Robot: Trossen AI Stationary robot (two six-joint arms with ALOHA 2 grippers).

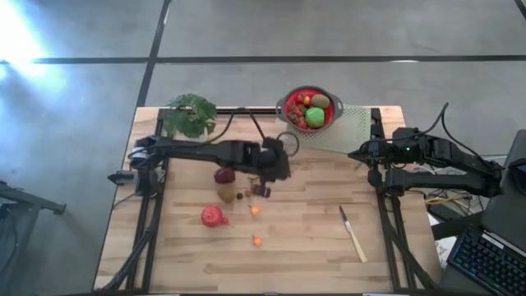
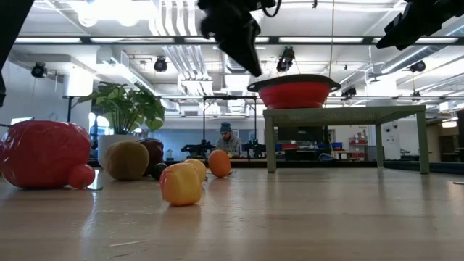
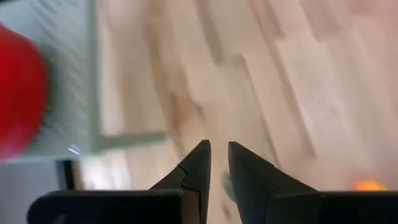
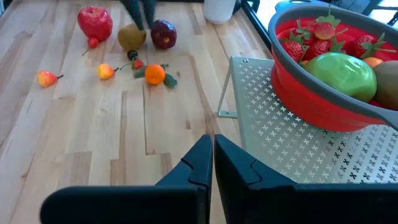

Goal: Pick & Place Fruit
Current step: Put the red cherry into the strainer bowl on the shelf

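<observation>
Loose fruit near the bench's middle number about eight: one magenta-red fruit (image 4: 94, 22), one brown (image 4: 131, 37), one dark red (image 4: 163, 33), several small ones. More fill the red bowl (image 1: 308, 109) by the far edge. The left gripper (image 3: 219, 167) hangs above the loose fruit, fingers narrowly parted, holding nothing visible; the right gripper (image 4: 212, 157), clenched empty, waits at the right edge.

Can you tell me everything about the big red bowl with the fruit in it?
The red bowl is round with a grey rim and looks like soft plastic. It sits upright on a pale green metal rack full of small cross-shaped holes, at the far edge of the wooden table. Inside are a big green fruit, several red strawberries, a brown one and a bit of orange. No robot hand touches it.
</observation>
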